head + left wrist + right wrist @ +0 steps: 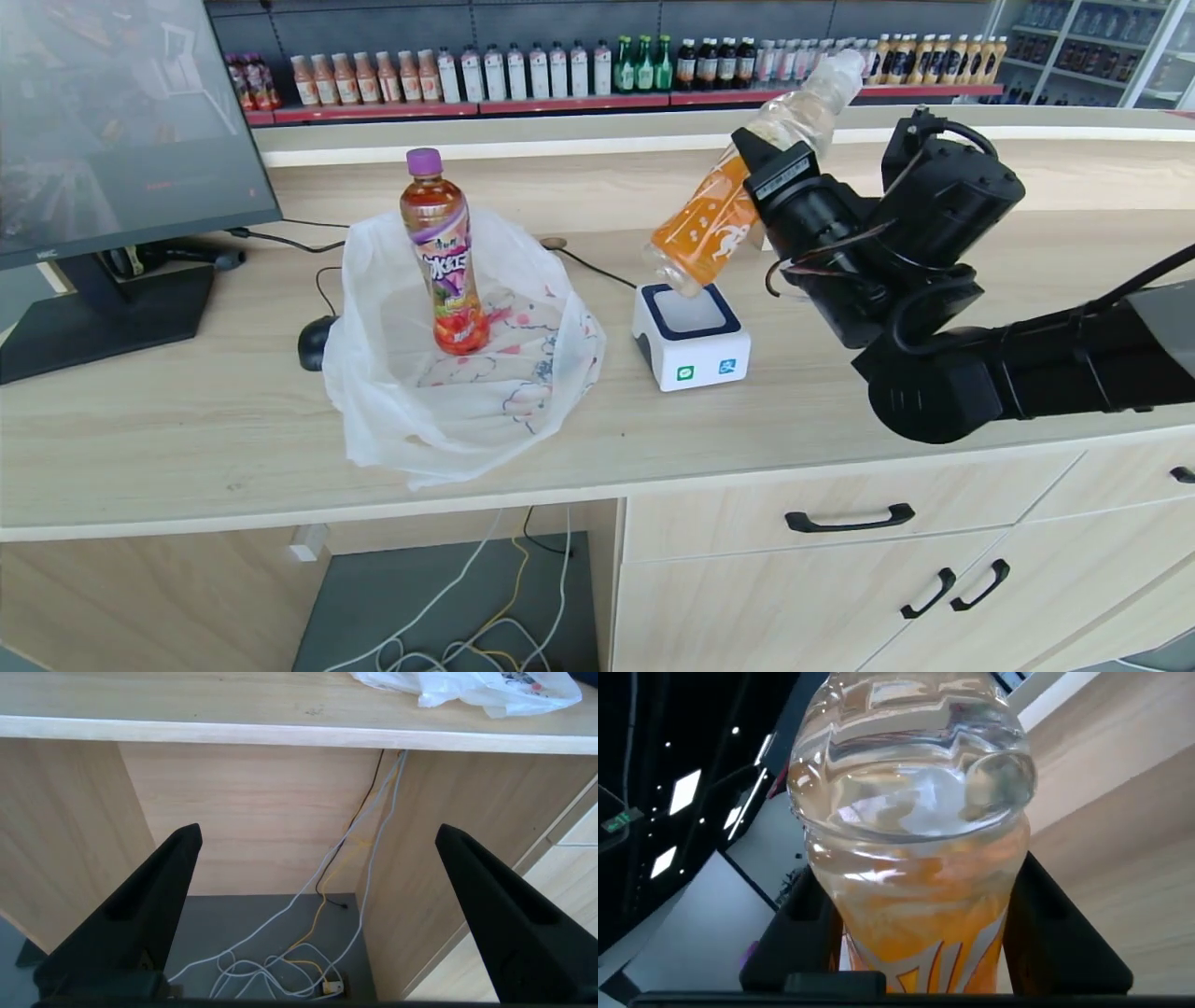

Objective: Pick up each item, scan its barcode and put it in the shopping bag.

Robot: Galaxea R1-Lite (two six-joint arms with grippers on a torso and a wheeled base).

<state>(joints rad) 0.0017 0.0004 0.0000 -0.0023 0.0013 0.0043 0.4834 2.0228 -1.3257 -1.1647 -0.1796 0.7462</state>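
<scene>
The right hand point(761, 161) is clamping a tilted clear plastic bottle of orange drink point(702, 231), its base hanging over the white square scanner box point(692, 338) on the pale wooden surface point(187, 420). Nearby, a purple-capped tea bottle point(444, 261) is standing upright in the white plastic shopping bag point(392, 392). The left hand point(318, 905) is hanging below the surface edge, fingers apart.

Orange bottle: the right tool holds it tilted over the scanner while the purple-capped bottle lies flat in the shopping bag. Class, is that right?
One error: the purple-capped bottle stands upright in the shopping bag, as the head view shows. The right tool does hold the orange bottle tilted over the scanner.
</scene>
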